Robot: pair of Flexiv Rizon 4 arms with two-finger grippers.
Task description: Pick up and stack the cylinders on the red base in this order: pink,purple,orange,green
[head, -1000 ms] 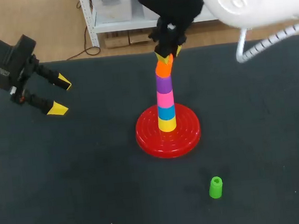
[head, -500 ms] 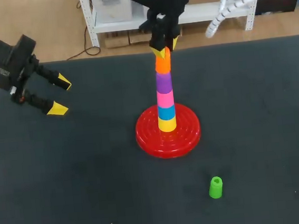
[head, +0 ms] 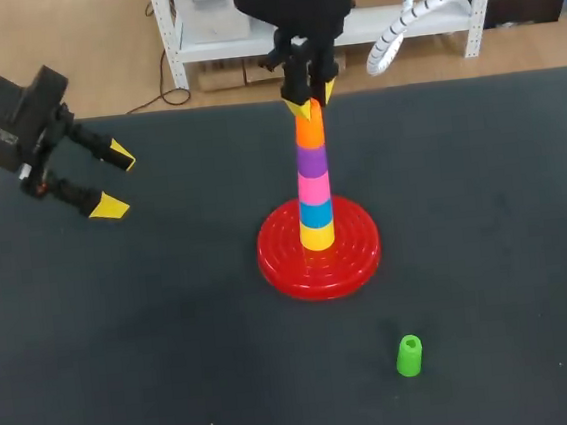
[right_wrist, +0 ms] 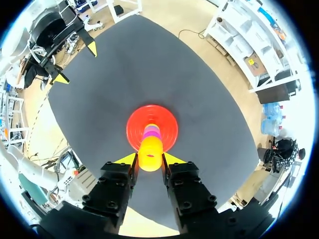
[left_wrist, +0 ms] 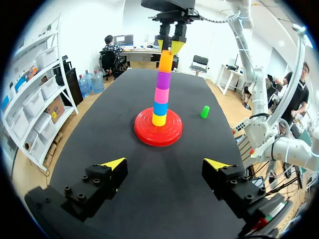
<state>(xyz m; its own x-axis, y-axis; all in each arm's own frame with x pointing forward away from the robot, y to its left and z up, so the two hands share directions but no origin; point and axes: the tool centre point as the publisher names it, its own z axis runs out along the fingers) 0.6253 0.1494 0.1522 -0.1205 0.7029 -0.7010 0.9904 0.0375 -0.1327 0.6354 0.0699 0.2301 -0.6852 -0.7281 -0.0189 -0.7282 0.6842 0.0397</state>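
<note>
- Right gripper: over the top of the stack, fingers narrowly parted, apparently pressing the orange cylinder from both sides.
- Orange cylinder: topmost, above the purple cylinder and pink cylinder, stacked on the red base.
- Green cylinder: upright on the table, well apart from the base.
- Left gripper: wide open, empty, over the table's left.

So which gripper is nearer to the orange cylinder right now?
Right. The right gripper holds the orange cylinder from above, fingers on both sides. The left gripper is open, far off to the left of the red base.
</note>
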